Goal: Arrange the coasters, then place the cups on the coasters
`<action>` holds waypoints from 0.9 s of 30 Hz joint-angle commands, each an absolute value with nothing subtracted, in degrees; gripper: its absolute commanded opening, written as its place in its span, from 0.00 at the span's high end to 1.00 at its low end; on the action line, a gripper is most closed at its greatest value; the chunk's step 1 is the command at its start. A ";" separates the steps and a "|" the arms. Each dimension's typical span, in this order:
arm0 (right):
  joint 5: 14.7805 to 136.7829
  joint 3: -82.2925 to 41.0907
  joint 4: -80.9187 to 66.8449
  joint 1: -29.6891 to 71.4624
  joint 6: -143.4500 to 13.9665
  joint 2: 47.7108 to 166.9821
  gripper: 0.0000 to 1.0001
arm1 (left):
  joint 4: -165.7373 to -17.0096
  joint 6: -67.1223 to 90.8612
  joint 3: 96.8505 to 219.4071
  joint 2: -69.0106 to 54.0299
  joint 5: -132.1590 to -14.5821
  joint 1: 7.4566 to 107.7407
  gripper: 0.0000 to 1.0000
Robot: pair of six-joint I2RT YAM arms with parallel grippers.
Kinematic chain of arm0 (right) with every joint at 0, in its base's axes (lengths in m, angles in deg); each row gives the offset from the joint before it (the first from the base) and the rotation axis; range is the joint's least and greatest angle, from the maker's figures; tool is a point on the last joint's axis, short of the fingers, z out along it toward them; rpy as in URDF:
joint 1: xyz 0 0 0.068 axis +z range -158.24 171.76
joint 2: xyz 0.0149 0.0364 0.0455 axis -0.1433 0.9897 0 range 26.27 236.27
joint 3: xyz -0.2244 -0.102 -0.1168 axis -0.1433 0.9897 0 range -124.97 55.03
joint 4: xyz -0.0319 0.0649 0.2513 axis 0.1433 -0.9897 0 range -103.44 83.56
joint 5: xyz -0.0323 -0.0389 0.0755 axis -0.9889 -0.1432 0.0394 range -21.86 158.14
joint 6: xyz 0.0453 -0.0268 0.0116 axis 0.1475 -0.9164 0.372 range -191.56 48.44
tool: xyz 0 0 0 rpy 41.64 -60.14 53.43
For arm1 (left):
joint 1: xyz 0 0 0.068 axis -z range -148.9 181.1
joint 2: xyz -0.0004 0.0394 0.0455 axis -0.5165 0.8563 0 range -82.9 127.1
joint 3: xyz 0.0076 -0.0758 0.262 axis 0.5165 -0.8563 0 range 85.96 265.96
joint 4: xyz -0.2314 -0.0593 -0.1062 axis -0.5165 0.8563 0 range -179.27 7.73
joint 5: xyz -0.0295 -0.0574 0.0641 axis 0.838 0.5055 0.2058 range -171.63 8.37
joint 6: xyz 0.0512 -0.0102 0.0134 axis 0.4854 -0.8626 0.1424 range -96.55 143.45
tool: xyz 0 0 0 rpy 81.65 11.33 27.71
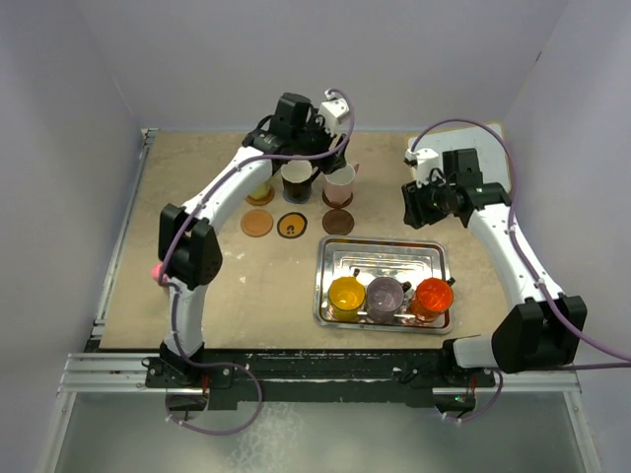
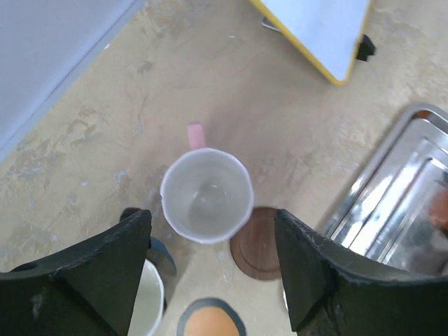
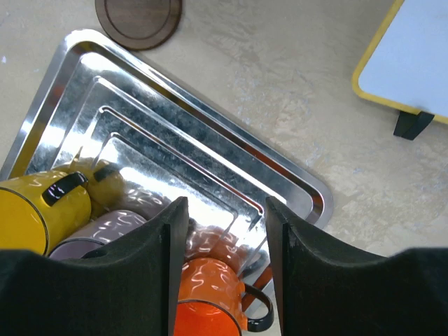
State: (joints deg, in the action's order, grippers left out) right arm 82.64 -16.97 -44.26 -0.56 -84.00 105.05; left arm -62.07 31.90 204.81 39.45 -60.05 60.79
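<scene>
While left gripper (image 2: 210, 225) gapes over pinkish-white cup (image 2: 206, 196) | 3 cups (image 1: 385, 296) in tray (image 1: 380, 245)

I got even, soft light with faint shadows. The steel tray (image 3: 182, 147) glared brightly in my right wrist view, and the left gripper's fingers (image 2: 91, 273) looked slightly blurred.

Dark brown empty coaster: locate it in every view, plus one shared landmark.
Top external: dark brown coaster, centre, just beyond the steel tray's far-left corner.
Left wrist: lower centre, right of the pinkish-white cup.
Right wrist: top left edge.
Shared landmark: the steel tray.
</scene>
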 commanded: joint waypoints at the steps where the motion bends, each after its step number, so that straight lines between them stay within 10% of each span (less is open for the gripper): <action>1: 82.30 -15.41 -45.51 -1.92 -85.52 102.79 0.48 | -64.57 36.05 196.57 29.77 -55.26 63.00 0.30; 27: 83.17 -9.67 -45.85 -7.45 -84.28 100.82 0.35 | -52.53 30.00 167.38 12.30 -67.46 83.57 0.24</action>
